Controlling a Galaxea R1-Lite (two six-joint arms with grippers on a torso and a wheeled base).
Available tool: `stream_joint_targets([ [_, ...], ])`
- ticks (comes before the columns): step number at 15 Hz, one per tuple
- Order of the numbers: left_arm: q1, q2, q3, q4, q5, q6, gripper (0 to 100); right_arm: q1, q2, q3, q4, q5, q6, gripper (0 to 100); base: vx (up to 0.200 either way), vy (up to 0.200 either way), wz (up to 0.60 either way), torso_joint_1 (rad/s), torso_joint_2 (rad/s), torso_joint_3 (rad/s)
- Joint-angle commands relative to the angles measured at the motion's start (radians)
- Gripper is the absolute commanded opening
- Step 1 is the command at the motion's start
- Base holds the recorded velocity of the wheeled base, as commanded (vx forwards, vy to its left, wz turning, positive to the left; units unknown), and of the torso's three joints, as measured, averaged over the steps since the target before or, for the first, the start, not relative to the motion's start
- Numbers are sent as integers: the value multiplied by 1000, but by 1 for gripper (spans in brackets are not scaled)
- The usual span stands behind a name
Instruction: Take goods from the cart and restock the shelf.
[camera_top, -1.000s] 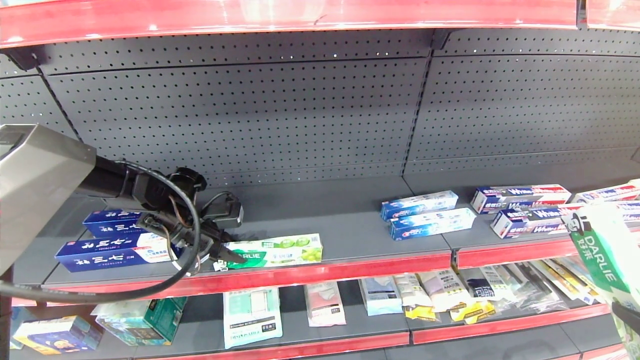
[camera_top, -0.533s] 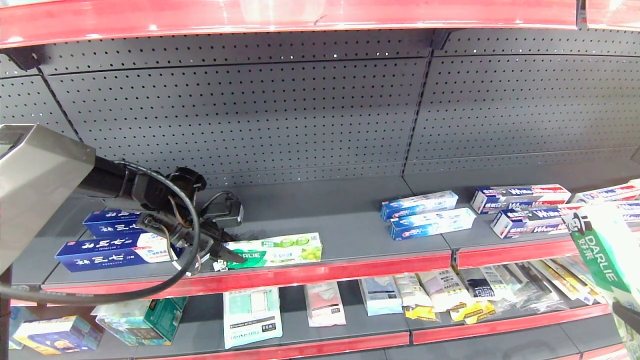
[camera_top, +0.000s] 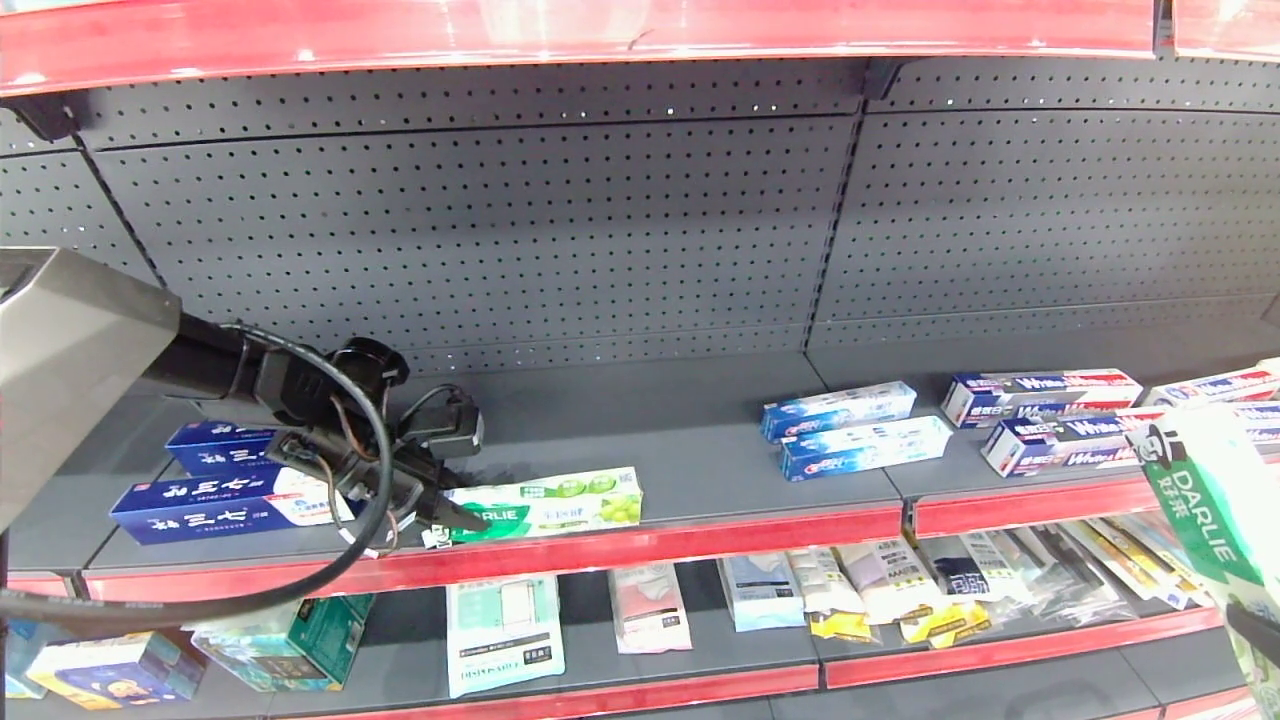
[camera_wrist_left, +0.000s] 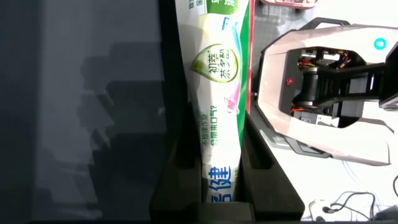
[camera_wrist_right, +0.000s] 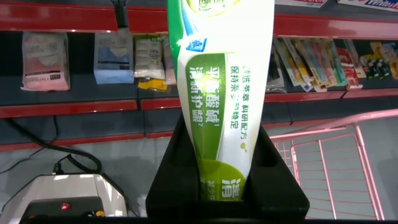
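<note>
Left gripper (camera_top: 440, 508) is clamped on the left end of a green box (camera_top: 560, 500). In the left wrist view the two dark fingers (camera_wrist_left: 186, 155) press on either side of it. That box lies flat on the shelf (camera_top: 680, 430), long side running along the front, just behind the red lip (camera_top: 700, 540).

Right next to the gripper on its left are two blue boxes (camera_top: 220, 505), also flat, one behind the other. The near one sits just beside the fingers. Further right along the same shelf, well apart from the green box, there's a pair of blue-white boxes (camera_top: 865, 447), and past those a few white boxes (camera_top: 1040, 385).

Right gripper (camera_wrist_right: 221, 134) has a tight hold on a second green box (camera_top: 1205, 490). It grips the box's lower end, with the rest sticking up at a tilt. In the head view this one hangs out in front of the shelf's right end, off the surface, overlapping the white boxes. Behind it in the right wrist view is a pink wire cart (camera_wrist_right: 329, 168), low down.

Under all this, the lower shelf (camera_top: 700, 690) has a row of flat packets (camera_top: 650, 605) lying on it.
</note>
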Motion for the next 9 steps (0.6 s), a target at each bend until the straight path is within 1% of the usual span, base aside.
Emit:
stream_joint_targets([
  [1,-1,3,1,0,0,0,0,0,1,0,0,-1,0,0,0,0,0,0,0,0],
  [2,-1,4,0,-1,0,-2,0,0,1,0,0,-1,0,0,0,0,0,0,0,0],
  [4,-1,11,1,-49,1,-2,0,0,1,2,0,-1,0,0,0,0,0,0,0,0],
  [5,-1,11,4,-50,3,-9,0,0,3,0,0,-1,0,0,0,0,0,0,0,0],
  [9,-2,9,15,-52,3,-23,0,0,4,2,1,0,0,0,0,0,0,0,0,0],
])
